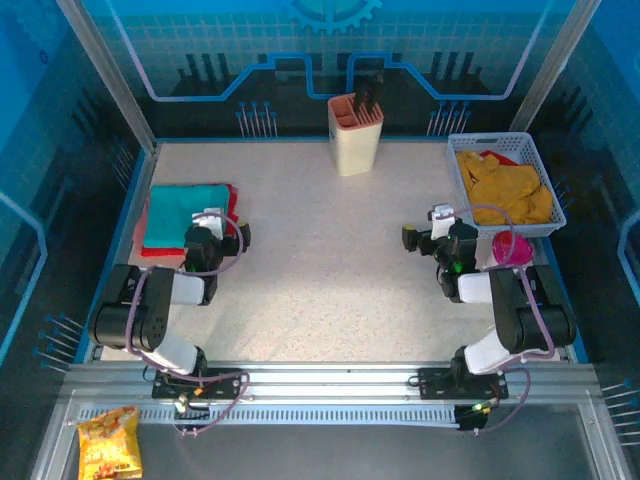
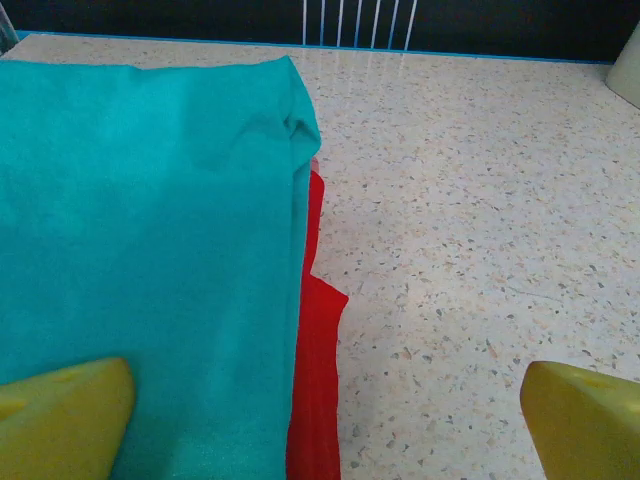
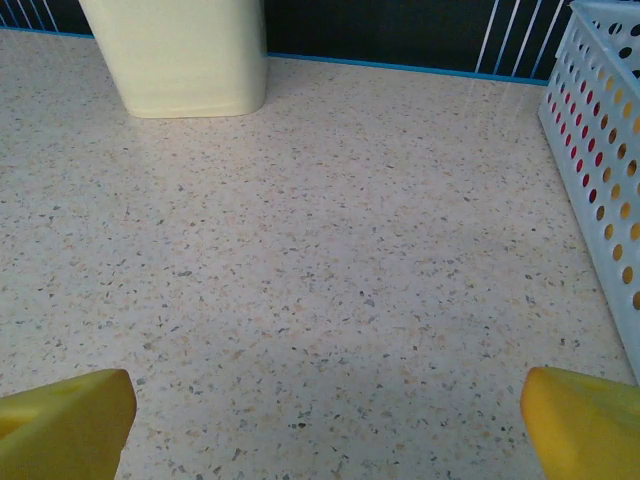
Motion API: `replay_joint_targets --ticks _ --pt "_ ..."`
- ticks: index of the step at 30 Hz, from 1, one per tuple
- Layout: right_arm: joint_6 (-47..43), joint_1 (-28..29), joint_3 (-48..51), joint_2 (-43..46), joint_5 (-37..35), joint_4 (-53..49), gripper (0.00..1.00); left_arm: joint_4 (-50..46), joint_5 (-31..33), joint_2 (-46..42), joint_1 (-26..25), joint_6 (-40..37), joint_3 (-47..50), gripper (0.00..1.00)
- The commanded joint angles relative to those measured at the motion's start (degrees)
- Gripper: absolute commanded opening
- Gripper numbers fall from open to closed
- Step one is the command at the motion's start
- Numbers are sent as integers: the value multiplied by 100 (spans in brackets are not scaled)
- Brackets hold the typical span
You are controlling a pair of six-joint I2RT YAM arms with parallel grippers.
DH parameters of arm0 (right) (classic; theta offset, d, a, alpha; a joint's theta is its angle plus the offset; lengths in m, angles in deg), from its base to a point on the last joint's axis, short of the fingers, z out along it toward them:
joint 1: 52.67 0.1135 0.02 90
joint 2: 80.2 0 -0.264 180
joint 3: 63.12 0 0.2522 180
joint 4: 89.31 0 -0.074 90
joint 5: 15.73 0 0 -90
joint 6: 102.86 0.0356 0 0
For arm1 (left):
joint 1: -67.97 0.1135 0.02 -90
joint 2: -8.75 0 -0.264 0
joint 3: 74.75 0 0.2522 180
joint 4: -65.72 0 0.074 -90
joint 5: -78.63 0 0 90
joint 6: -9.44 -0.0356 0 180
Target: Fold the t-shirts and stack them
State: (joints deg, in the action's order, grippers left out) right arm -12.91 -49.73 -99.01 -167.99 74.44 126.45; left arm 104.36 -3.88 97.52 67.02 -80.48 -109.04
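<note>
A folded teal t-shirt (image 1: pixel 183 213) lies on a red t-shirt (image 1: pixel 233 198) at the table's left; the red one peeks out along the right edge. My left gripper (image 1: pixel 222 222) hovers open at the near right edge of this stack. In the left wrist view its yellow fingers (image 2: pixel 62 418) straddle the teal t-shirt (image 2: pixel 140 240) and the red edge (image 2: pixel 318 380), gripping nothing. A crumpled mustard-yellow t-shirt (image 1: pixel 505 186) fills the white basket (image 1: pixel 459 178). My right gripper (image 1: pixel 437 226) stands open left of the basket, above bare table (image 3: pixel 330 300).
A cream container (image 1: pixel 355 131) stands at the back centre, also seen in the right wrist view (image 3: pixel 180 55). A pink object (image 1: pixel 512 248) sits near the right arm. The basket wall (image 3: pixel 600 160) is close on the right. A snack bag (image 1: pixel 110 442) lies below the front rail.
</note>
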Motion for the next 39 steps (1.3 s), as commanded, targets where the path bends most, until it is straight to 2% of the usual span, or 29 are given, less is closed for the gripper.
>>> replay_joint_targets --ticks 1,14,20,22,24,26,30,33,36,39 --pt "-12 -92 -103 -36 89 76 100 91 7 27 20 45 -114 99" --pt "-15 -70 -91 -37 -23 93 100 85 7 27 17 50 -126 99" --pt "-111 202 -29 -26 -745 233 100 -272 -7 -146 11 21 -253 99" --pt "-163 315 -59 266 -1021 -11 100 -827 112 -559 -53 -7 -370 99" --pt "-229 544 -276 760 -1638 -788 99 -1841 501 -1055 -187 58 -680 99" --pt "-116 704 -775 1177 -2055 -1886 100 -2988 754 -1379 -196 497 -1162 99" --pt "848 482 -2105 1554 -2269 -4204 100 -4637 727 -1809 -225 1112 -1997 99" --pt "1343 283 -3569 1249 -2197 -6085 100 -5470 324 -2010 -230 1389 -2434 99" --pt "1729 95 -4736 727 -2272 -7363 100 -6425 -51 -2100 -230 1621 -2943 99" --pt "2243 -274 -5648 79 -2140 -8133 100 -7152 -599 -2086 -235 1876 -3302 99"
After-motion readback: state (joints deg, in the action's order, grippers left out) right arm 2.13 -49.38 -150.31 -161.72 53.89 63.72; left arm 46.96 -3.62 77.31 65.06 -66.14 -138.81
